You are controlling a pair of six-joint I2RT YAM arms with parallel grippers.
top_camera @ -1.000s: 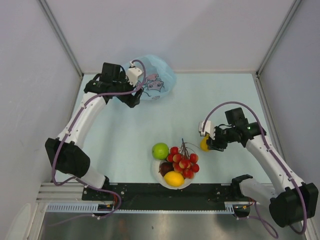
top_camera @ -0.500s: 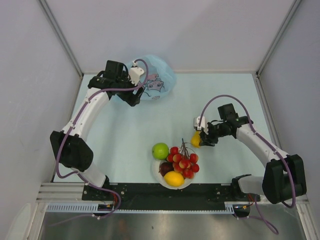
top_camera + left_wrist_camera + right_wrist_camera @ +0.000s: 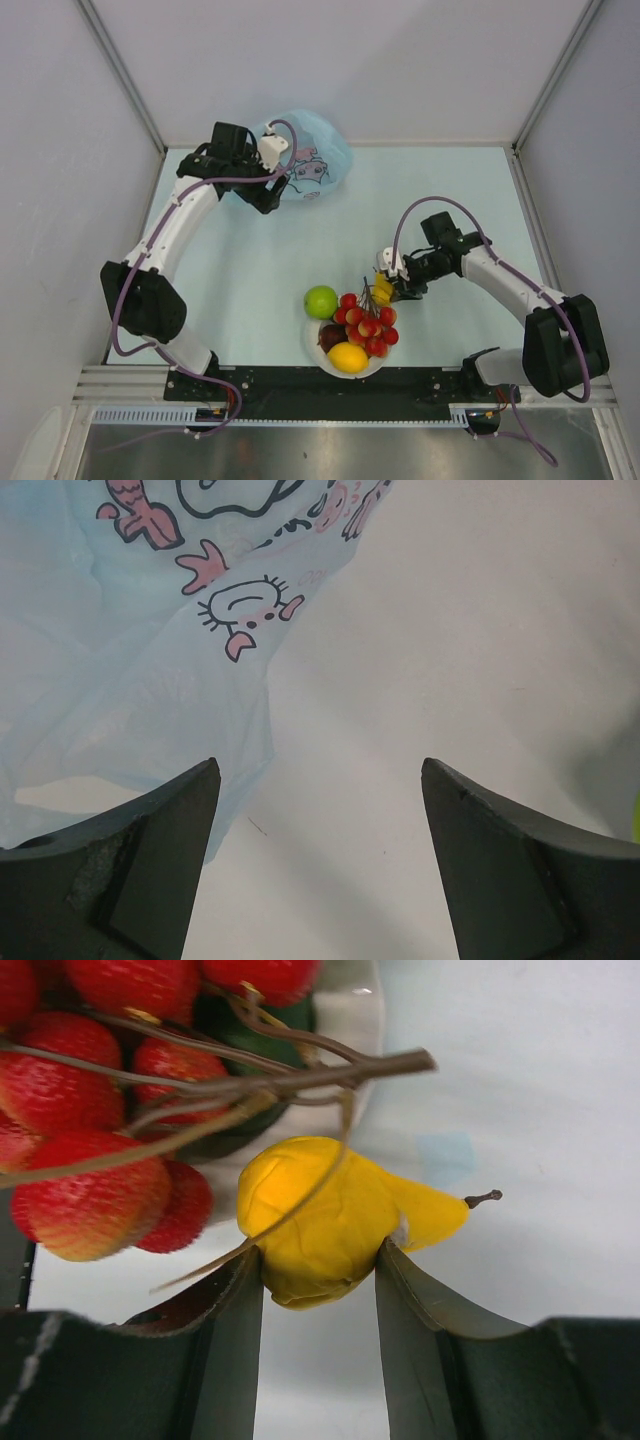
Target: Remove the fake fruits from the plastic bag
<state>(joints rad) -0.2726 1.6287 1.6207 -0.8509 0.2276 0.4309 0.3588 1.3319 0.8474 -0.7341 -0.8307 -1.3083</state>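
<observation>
The light-blue plastic bag [image 3: 312, 160] with its pink cartoon print lies at the far left of the table. My left gripper [image 3: 268, 196] is open and empty just in front of it. In the left wrist view the bag [image 3: 140, 650] lies ahead to the left of the left gripper [image 3: 320, 815]. My right gripper [image 3: 390, 288] is shut on a yellow pear-shaped fruit [image 3: 320, 1215] with a small stem, held right next to the grapes [image 3: 90, 1160] at the rim of the white bowl [image 3: 360, 1015]. The bowl [image 3: 309, 337] holds red grapes [image 3: 367, 322], a lemon [image 3: 347, 357] and a dark red fruit [image 3: 331, 335].
A green apple [image 3: 321, 301] sits at the bowl's far left edge. Grape stems [image 3: 300, 1070] stick out over the held fruit. Grey walls enclose the table on three sides, and a black rail [image 3: 300, 385] runs along the near edge.
My right gripper has moved left with the yellow fruit, from open table to right beside the grapes and bowl. The left arm shifted slightly near the bag, then stayed still.
</observation>
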